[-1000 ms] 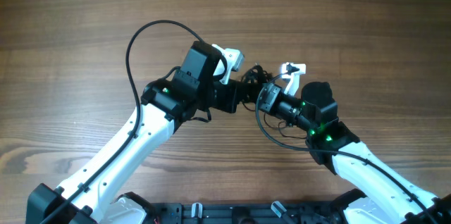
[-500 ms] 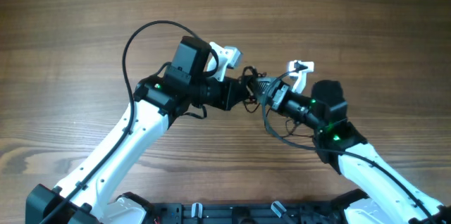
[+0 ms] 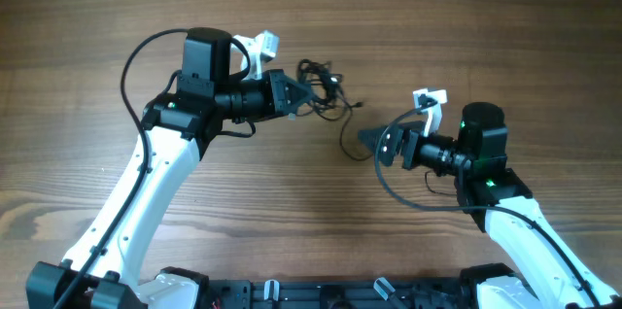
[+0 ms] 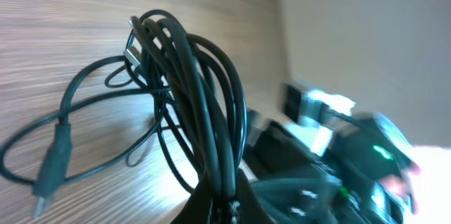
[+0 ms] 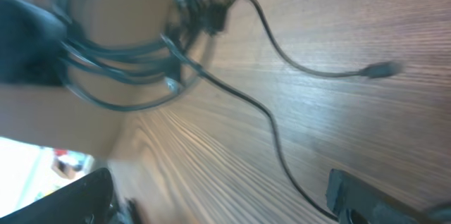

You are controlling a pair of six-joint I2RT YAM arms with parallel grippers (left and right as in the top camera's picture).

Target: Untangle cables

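The cables (image 3: 323,85) form a small black knotted bundle at the table's upper middle. My left gripper (image 3: 301,97) is shut on the bundle's left side. In the left wrist view the cables (image 4: 189,86) rise as looped strands from my pinching gripper (image 4: 227,199), and one plug end (image 4: 51,164) hangs above the wood. One loose strand (image 3: 344,139) trails down toward my right gripper (image 3: 374,142), which stands open and apart from the bundle. In the right wrist view the blurred cables (image 5: 123,55) hang ahead, a strand with a plug (image 5: 380,70) hangs above the table, and the gripper (image 5: 218,203) holds nothing.
Brown wooden table (image 3: 505,27) all round. A thicker black robot wire (image 3: 136,56) arcs over the left arm, and another (image 3: 394,192) loops below the right wrist. A black rail (image 3: 321,294) runs along the front edge.
The arms have drawn apart. My left gripper carried the bundle left and up. My right gripper opened, let go of the cables and backed off to the right.
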